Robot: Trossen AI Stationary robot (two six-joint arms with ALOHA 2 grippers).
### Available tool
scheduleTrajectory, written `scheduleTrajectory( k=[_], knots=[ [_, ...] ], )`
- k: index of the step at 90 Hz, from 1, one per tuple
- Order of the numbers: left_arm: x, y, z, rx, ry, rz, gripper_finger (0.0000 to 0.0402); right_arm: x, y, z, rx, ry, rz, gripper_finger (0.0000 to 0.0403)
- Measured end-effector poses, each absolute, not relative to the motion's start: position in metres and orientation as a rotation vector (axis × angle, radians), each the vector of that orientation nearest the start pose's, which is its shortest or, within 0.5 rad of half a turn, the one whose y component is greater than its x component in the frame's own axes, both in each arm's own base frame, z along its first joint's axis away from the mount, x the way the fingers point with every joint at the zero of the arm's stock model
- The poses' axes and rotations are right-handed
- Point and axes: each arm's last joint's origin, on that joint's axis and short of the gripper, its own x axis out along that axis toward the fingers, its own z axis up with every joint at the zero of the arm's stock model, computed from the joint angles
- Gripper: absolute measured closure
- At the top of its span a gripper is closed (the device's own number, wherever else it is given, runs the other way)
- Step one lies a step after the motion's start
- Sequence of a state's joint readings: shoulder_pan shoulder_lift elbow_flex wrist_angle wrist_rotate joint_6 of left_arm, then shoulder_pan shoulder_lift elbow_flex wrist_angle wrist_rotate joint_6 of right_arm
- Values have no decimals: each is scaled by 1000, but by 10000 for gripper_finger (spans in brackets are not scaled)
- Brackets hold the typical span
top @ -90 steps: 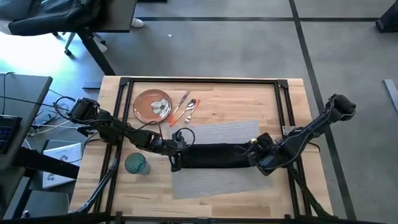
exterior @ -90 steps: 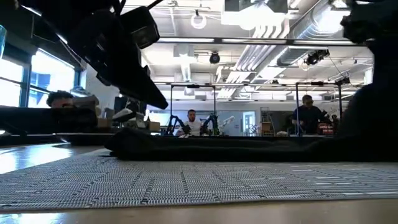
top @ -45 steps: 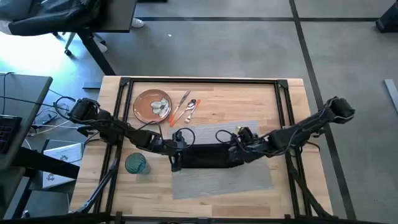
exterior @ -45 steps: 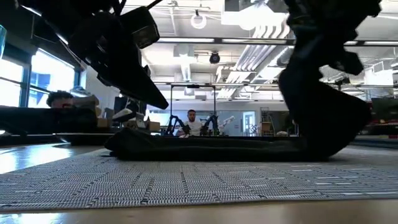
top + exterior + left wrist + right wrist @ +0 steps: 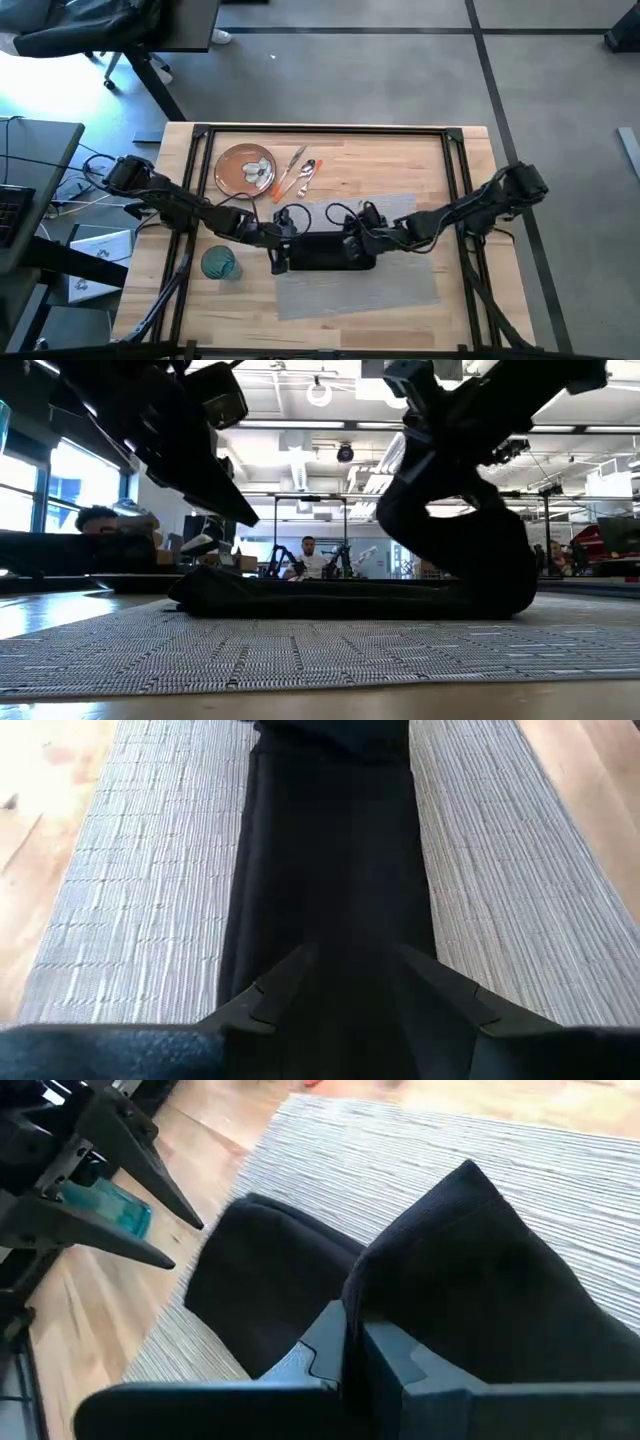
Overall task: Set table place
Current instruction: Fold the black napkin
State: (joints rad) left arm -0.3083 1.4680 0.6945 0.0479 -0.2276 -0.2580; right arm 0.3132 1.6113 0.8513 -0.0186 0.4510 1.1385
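Pinching napkin (image 5: pixel 325 252) end: right gripper (image 5: pixel 352 243) | left gripper (image 5: pixel 281 256) wide, astride other end

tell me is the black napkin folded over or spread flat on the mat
Partly folded. The right gripper is shut on the napkin, lifting one end over the rest; the other end lies flat on the placemat.

Across the middle of the table (image 5: pixel 400 160), both arms block your path: the left gripper (image 5: pixel 280 258) sits spread at one end of the black napkin (image 5: pixel 318 250), the right gripper (image 5: pixel 352 247) pinches a raised fold at the other. The plate (image 5: pixel 245 169) and cutlery (image 5: pixel 298 174) crowd the far left; the teal glass (image 5: pixel 219 263) stands near the left edge beside the placemat (image 5: pixel 400 285). You have bare placemat toward the near edge and bare wood along the far right side.
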Motion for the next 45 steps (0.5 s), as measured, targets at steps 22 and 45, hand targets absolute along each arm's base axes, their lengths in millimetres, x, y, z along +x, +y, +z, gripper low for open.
scheduleTrajectory(
  k=[22, 45],
  knots=[
    [259, -78, 188, -26, 710, 1, 283, 313, 84, 172, 794, 503, -508, 403],
    [258, -77, 192, -1, 699, -4, 283, 315, 84, 172, 805, 481, -503, 403]
  ],
)
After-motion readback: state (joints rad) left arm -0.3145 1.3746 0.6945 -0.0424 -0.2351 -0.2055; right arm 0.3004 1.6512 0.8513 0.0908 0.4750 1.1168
